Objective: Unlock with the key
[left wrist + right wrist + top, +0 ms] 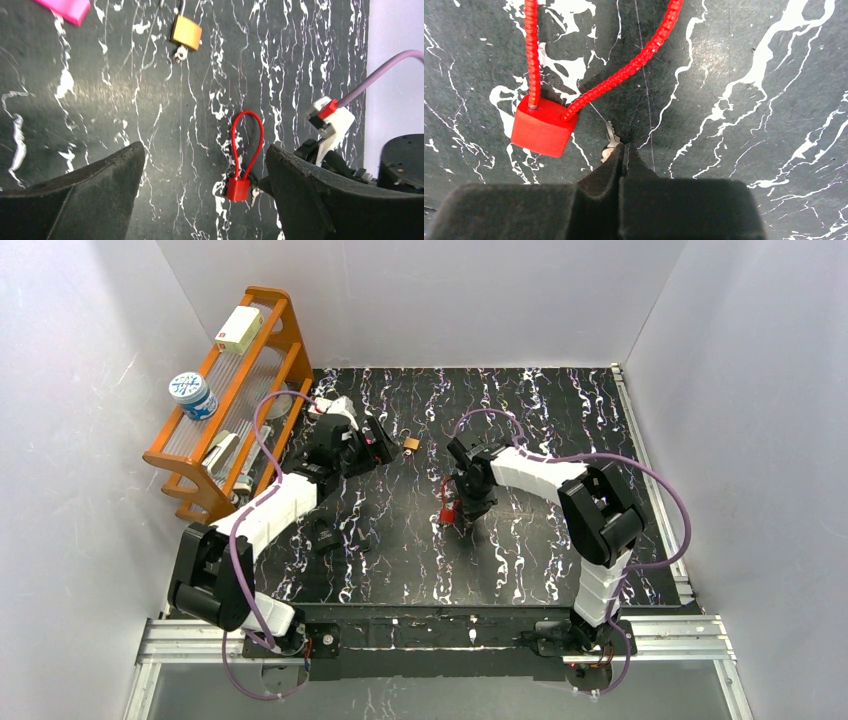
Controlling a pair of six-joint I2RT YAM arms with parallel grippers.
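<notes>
While my right tool [624, 150] sits with its black, matte pads pressed together, I can see a small silvery key [610, 141] lying by their tips, its thin metal blade poking out toward the red lock [543, 127]. That lock is a smooth, rounded red block lying on the counter [560, 560] just beside the key. From its top runs a ribbed red cable [634, 60] that bends into a long narrow loop. I cannot tell whether key and lock body touch.

My right arm reaches in from the right with its elbow bent and its wrist tipped down over the middle of the black, white-veined marble-look surface. My left arm stretches to just left of the middle of the counter. Its left tool [205, 152] is spread wide, holding nothing, with the red lock framed between its blunt dark fingers [100, 190].

I can see the red lock and a small boxy brass padlock [186, 32] lying farther off, near the left tool in the overhead view. One pink piece [65, 7] shows at the frame corner. One orange wooden rack [270, 310] stands against the left wall.
</notes>
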